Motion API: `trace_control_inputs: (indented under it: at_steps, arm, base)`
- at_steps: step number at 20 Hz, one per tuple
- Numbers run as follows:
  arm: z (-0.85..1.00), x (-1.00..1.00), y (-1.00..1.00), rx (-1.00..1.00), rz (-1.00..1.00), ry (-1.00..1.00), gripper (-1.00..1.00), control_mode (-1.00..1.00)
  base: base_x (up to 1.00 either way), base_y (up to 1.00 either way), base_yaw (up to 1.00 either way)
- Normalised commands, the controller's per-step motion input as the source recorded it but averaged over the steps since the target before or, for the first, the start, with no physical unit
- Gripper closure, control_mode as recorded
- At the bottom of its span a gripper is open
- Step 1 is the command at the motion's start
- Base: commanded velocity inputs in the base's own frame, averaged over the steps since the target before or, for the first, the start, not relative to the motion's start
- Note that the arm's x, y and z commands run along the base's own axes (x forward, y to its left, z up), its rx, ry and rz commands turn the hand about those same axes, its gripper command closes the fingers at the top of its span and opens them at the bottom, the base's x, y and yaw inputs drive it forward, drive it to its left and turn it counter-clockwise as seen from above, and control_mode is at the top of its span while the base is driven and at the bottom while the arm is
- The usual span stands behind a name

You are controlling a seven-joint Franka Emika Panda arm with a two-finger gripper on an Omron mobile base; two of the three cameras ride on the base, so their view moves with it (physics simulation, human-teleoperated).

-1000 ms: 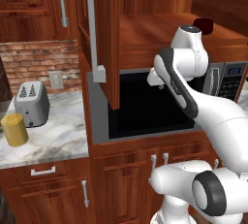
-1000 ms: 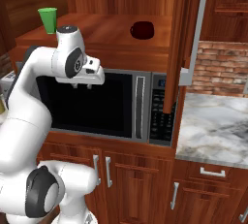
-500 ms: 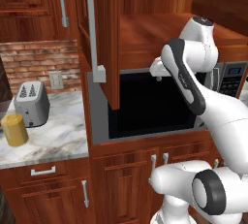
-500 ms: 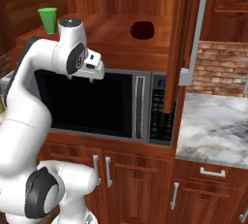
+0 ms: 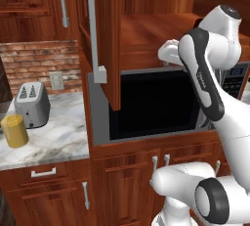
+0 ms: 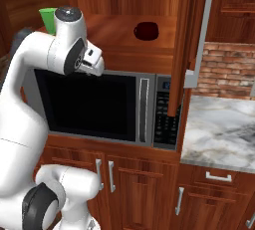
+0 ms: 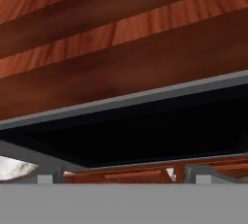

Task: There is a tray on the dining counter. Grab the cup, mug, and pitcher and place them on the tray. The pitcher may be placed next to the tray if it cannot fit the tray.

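- Pitcher [image 5: 14, 130]: we found it standing on the marble counter [image 5: 53, 142], just beside the grey toaster [image 5: 32, 104], well apart from the arm.
- Cup [image 6: 48, 19]: we logged it on the open cabinet shelf [image 6: 117, 45] above the microwave [image 6: 99, 105], behind the arm.
- Gripper [image 6: 95, 60]: our jaws stood apart and empty, in front of the shelf edge.
- Mug [image 6: 146, 30]: it sat further right on that shelf.
- Step, as we judged: reaching for shelf ware; next, lift and aim at one vessel.

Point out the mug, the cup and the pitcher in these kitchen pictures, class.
mug [image 6: 146, 31]: right base view, on its dark maroon side.
cup [image 6: 48, 19]: right base view, on its green wall beside the arm.
pitcher [image 5: 14, 131]: left base view, on its yellow body.
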Motion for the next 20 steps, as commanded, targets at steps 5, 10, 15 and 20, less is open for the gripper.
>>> trace_control_inputs:
  at_steps: [5,10,15,20]
  arm:
    - [0.57,-0.25,0.16,0.14,-0.23,-0.08,-1.00,-1.00]
    - [0.52,-0.18,0.16,0.16,-0.19,-0.08,-1.00,-1.00]
    - [0.52,-0.13,0.05,0.16,-0.10,-0.03,-1.00,-1.00]
    - [0.55,-0.10,0.00,0.13,-0.03,0.00,-1.00,-1.00]
  base:
    - [0.00,0.00,0.00]
    - [0.00,0.00,0.00]
    - [0.00,0.00,0.00]
    - [0.00,0.00,0.00]
